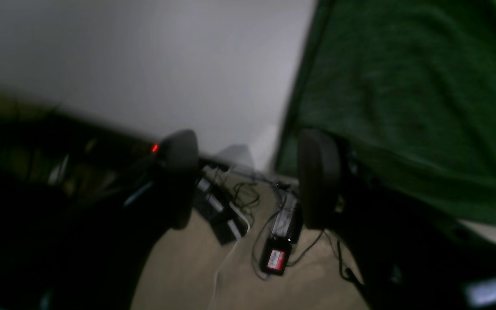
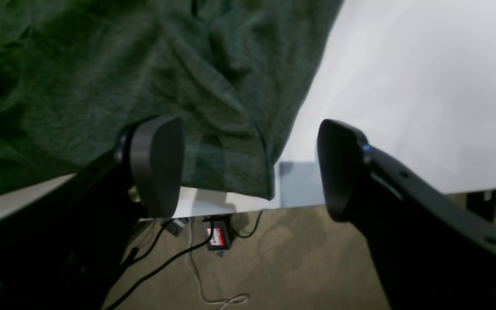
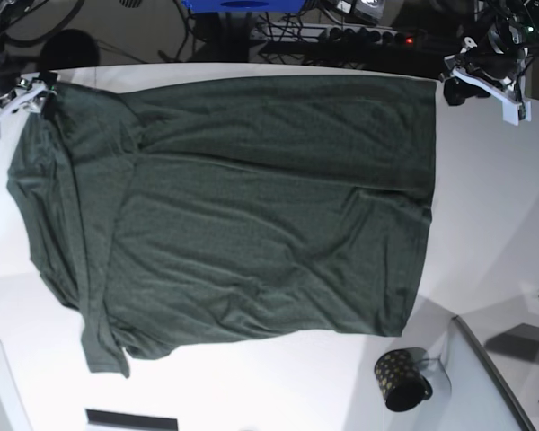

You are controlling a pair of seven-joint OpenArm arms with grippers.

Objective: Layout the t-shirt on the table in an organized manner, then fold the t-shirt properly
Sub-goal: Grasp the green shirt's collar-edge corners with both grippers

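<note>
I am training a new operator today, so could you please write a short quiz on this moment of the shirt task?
1. True or false: the left gripper is clamped on the t-shirt.
2. Which lies nearest the mug? A) the shirt's top hem edge B) the shirt's bottom right corner C) the right gripper
3. Fill in: the shirt lies spread on the white ____.

Key
1. False: both of its pads stand apart with nothing between them, beside the shirt's edge.
2. B
3. table
</note>
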